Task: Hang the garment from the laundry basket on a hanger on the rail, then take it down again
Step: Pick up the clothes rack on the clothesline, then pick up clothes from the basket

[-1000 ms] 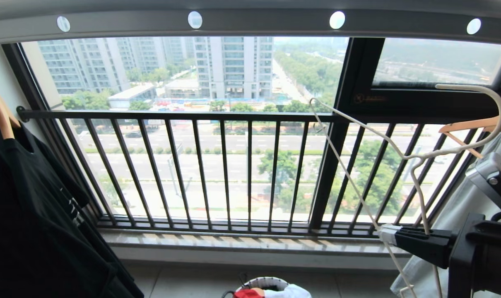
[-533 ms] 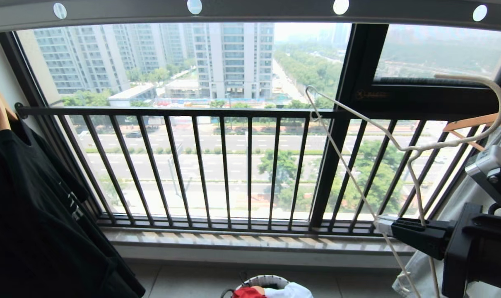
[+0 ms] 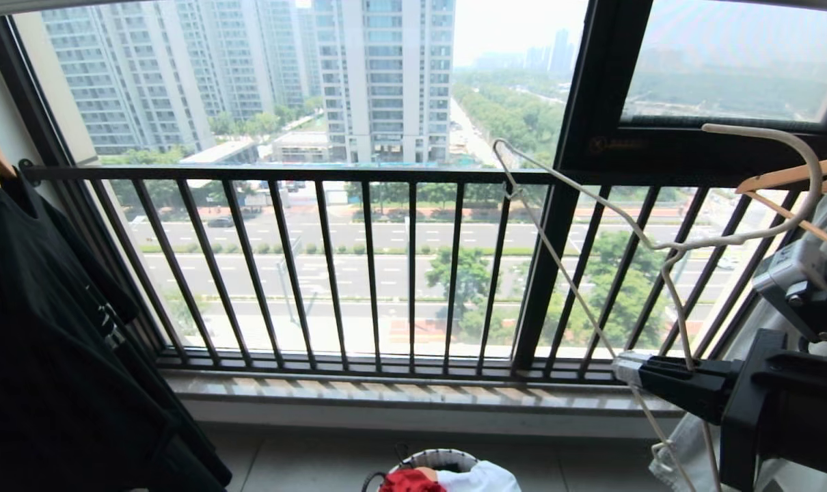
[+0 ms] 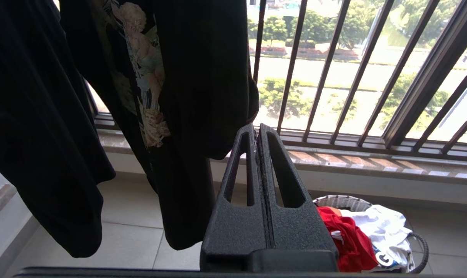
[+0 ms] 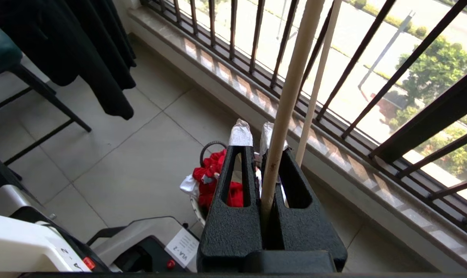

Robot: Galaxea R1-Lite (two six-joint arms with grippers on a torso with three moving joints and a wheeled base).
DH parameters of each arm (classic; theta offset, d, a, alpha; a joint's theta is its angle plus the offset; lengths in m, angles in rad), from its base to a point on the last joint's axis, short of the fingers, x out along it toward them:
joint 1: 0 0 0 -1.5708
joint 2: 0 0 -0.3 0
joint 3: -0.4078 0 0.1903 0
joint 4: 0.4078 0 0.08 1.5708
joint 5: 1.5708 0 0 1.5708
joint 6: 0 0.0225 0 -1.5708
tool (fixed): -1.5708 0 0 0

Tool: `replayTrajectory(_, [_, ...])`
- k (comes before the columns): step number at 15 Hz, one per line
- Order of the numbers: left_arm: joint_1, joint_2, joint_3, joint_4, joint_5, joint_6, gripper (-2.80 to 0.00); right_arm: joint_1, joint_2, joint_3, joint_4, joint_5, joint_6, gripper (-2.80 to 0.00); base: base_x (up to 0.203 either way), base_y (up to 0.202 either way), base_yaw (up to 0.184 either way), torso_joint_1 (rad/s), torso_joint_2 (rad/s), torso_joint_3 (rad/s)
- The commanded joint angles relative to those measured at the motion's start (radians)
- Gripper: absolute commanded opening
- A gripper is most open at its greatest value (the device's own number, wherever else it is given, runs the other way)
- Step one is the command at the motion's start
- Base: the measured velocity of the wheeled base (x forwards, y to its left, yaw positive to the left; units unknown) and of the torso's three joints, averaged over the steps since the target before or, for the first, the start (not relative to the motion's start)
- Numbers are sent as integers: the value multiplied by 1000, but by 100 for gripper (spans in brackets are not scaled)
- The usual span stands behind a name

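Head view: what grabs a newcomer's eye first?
The cream hanger stands out most, held up on the right against the dark railing, with the right gripper shut on its lower wire. On the left hangs a black T-shirt. Below, at the floor edge, the laundry basket holds the red garment, not yet picked up.

garment [image 4: 343,241]: red, crumpled in laundry basket [image 4: 339,200] | hanger [image 3: 666,246]: cream (tilted)

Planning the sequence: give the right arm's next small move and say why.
Probably lower the right gripper, shut on the hanger, toward the laundry basket: the hanger is bare and the garment lies in the basket.
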Motion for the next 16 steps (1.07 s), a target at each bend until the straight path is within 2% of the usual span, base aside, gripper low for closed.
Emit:
replayTrajectory(1, [0,1,1,0,1,-1,-280,-4,47,-23,-8,1,-27,-280,0,0,0,-131,299,159])
replayTrajectory(4, [0,1,2,0,1,-1,-280,-26,91,-34,-87,3,-46,-280,0,0,0,-138,314,173])
replayTrajectory(13, [0,1,2,0,1,-1,-280,-44,58,-43,-92,41,-65,-280,0,0,0,-154,339,186])
replayTrajectory(16, [0,1,1,0,1,-1,-280,-40,65,-100,-84,74,-76,-280,0,0,0,-168,382,217])
